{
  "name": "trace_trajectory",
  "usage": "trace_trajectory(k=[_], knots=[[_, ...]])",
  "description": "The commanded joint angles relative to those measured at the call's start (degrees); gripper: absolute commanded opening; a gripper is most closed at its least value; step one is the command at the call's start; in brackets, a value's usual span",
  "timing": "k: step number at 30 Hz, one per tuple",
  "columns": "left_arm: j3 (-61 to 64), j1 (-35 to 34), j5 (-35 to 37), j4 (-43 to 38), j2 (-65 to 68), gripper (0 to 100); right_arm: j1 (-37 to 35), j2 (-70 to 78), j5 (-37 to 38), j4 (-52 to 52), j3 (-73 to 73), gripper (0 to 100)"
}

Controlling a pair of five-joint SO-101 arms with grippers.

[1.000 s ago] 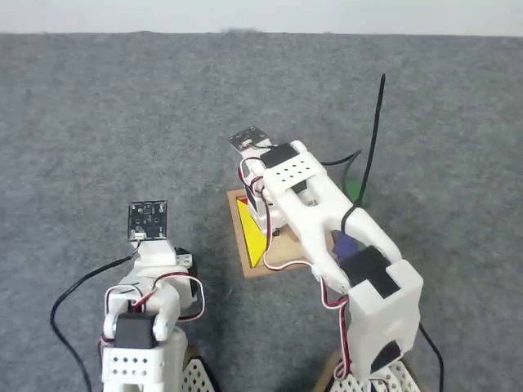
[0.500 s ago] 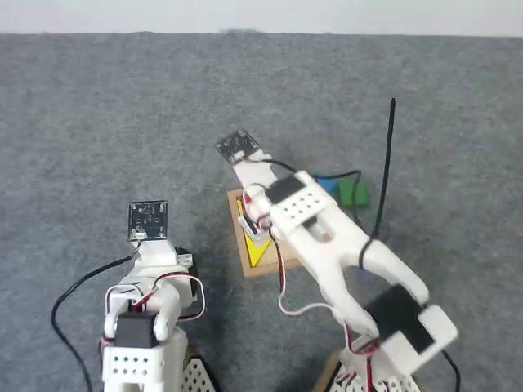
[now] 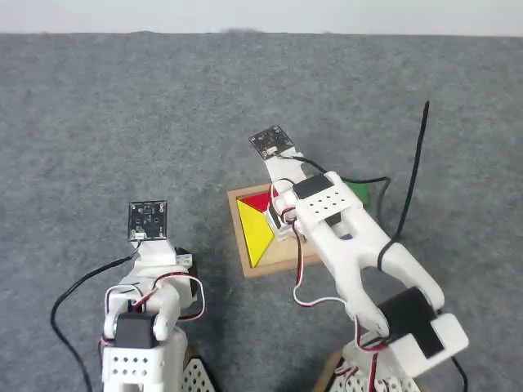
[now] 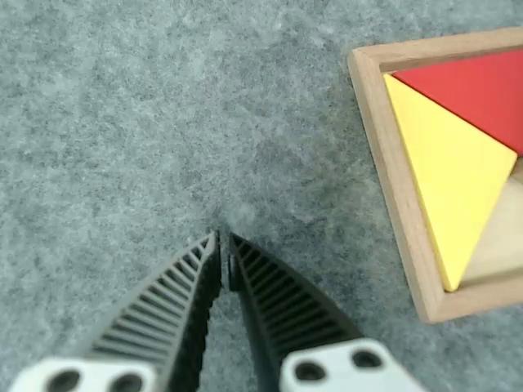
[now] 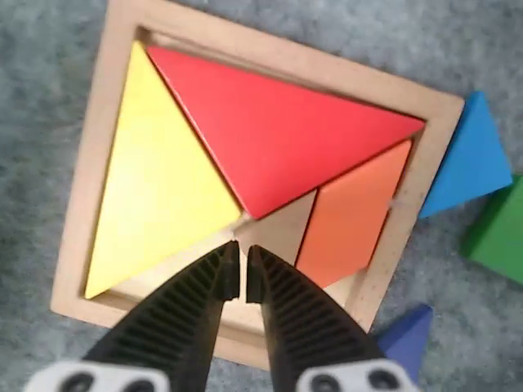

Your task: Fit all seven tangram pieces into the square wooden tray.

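Since the yellow triangle [image 5: 155,196], red triangle [image 5: 278,139] and orange piece [image 5: 351,212] lie in the tray [image 5: 278,61], the right tool [image 5: 242,261] hangs clenched and empty over its bare gap. The blue triangle [image 5: 470,163] and green piece [image 5: 498,233] wait outside, and the left tool [image 4: 223,245], clenched, sits aside.

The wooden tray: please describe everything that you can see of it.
The wooden tray is a shallow square of pale wood with a raised rim, lying flat on the grey cloth. Inside sit a yellow triangle, a red triangle and an orange piece, flush together; the remaining floor is bare. A blue triangle lies against its outer rim.
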Motion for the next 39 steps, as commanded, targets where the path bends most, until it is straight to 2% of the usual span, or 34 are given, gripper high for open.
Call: trace_trajectory(k=[1,7,15,21,27,31,39], knots=[[-0.66,-0.35,-0.62,0.09,-1.14,1,0.84,2.86,2.81,-0.48,-1.23,2.3],[-0.66,-0.35,-0.62,0.09,-1.14,1,1.54,9.89,2.90,-0.48,-5.71,2.1],[-0.66,-0.35,-0.62,0.09,-1.14,1,9.27,12.88,5.71,-0.40,-10.81,2.0],[-0.66,-0.35,-0.62,0.09,-1.14,1,8.40,10.86,5.89,-0.92,-11.96,2.3],[-0.66,-0.35,-0.62,0.09,-1.14,1,5.85,-5.14,5.36,-4.44,-3.60,2.4],[-0.66,-0.35,-0.62,0.09,-1.14,1,7.78,-13.76,5.45,-6.90,5.45,2.4],[-0.66,-0.35,-0.62,0.09,-1.14,1,9.80,-5.67,5.80,-9.19,7.91,2.4]])
